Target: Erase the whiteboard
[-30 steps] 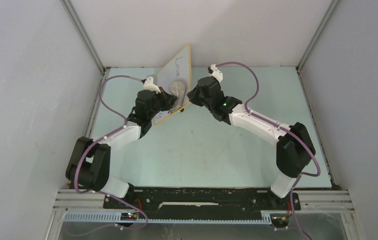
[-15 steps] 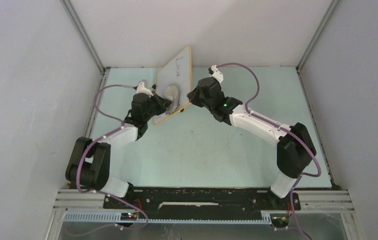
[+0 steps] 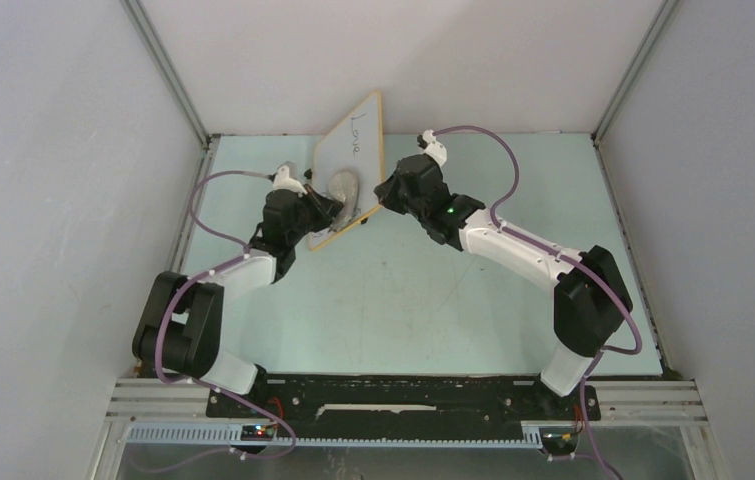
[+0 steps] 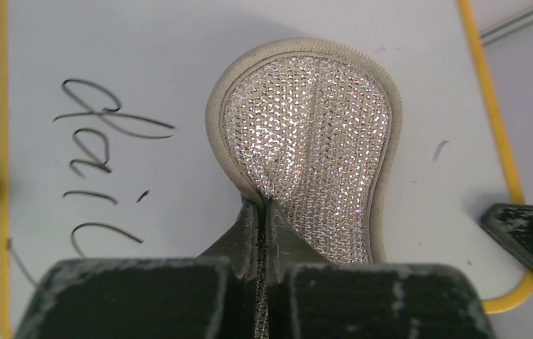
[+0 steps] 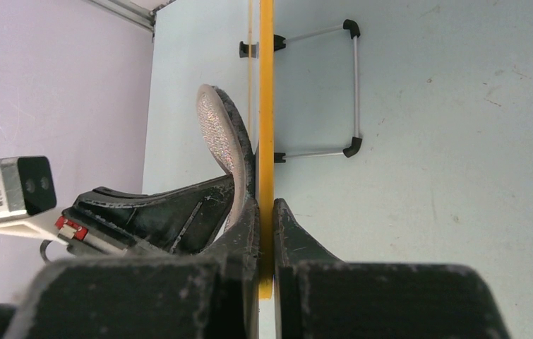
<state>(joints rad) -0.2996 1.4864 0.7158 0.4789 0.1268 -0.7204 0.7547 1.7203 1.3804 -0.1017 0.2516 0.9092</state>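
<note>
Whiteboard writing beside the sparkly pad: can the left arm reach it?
Probably yes. The left hand holds the pad on the whiteboard; the writing lies beside it, only bare board between. The right hand steadies the frame.

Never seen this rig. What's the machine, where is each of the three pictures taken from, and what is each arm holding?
Two robot arms are bolted at the near edge of a pale green table. One picture looks down from above and behind the arms. The other two come from a camera on each wrist, so the dark blocks at the bottom of those are that arm's own fingers. The right gripper is shut on the yellow frame edge of the whiteboard, holding it tilted up on edge. The left gripper is shut on a grey glittery pad, which it holds against the board's face. Beside the pad there is handwriting not yet wiped.
</note>
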